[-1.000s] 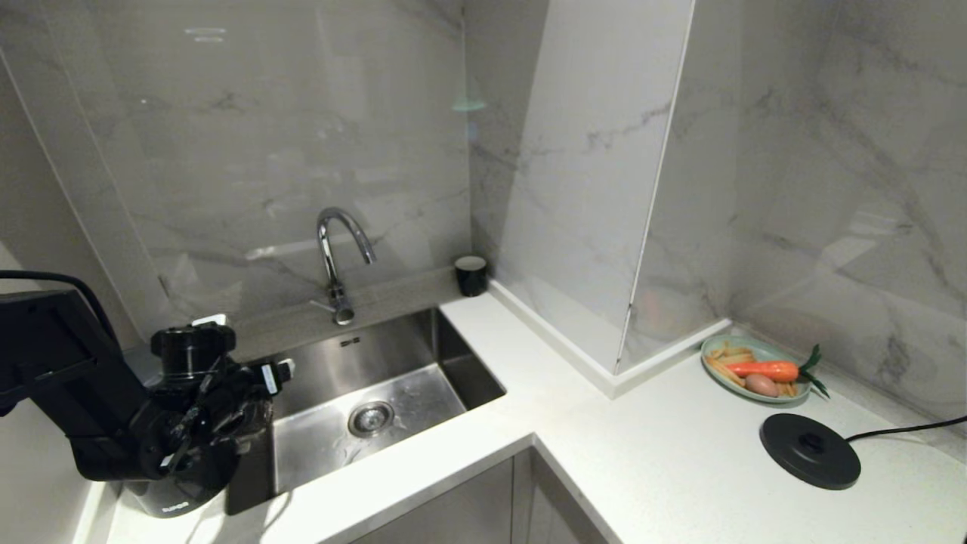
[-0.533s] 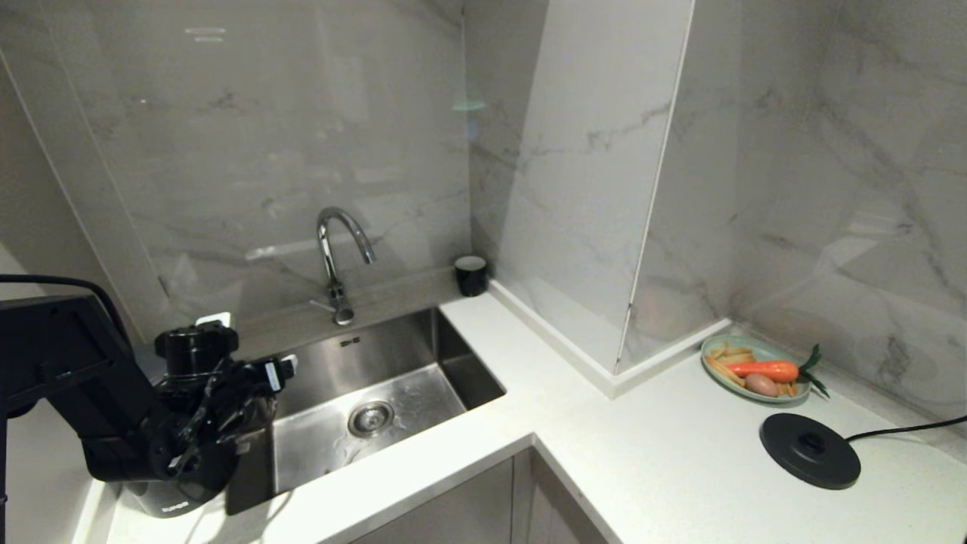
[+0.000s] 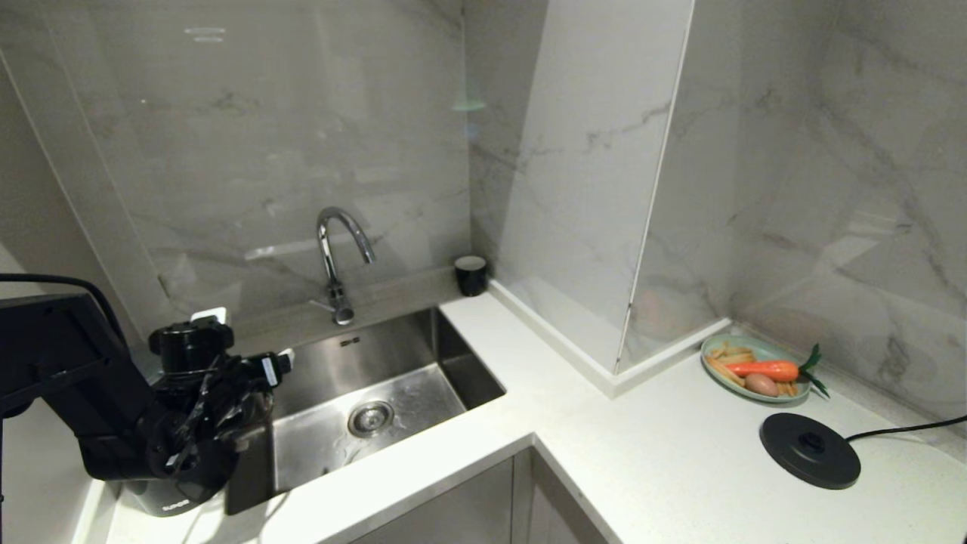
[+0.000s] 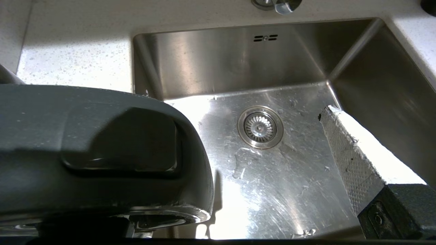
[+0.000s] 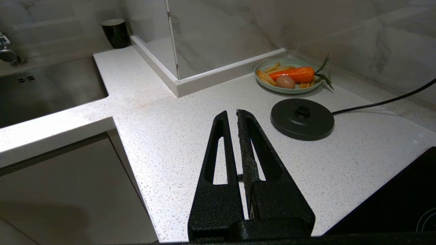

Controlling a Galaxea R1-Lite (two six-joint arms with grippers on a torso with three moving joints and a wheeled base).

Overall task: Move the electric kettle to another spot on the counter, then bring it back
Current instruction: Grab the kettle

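Left gripper [image 3: 227,412] shifted slightly; plate [image 3: 721,351] holds carrot [image 3: 764,369].

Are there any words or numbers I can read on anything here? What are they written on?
Small white lettering near the bottom of the black kettle: too small and blurred to read.
White tag on the left gripper: no readable writing.
Nothing readable on the round black base, the cup, the plate, the sink or the counter.
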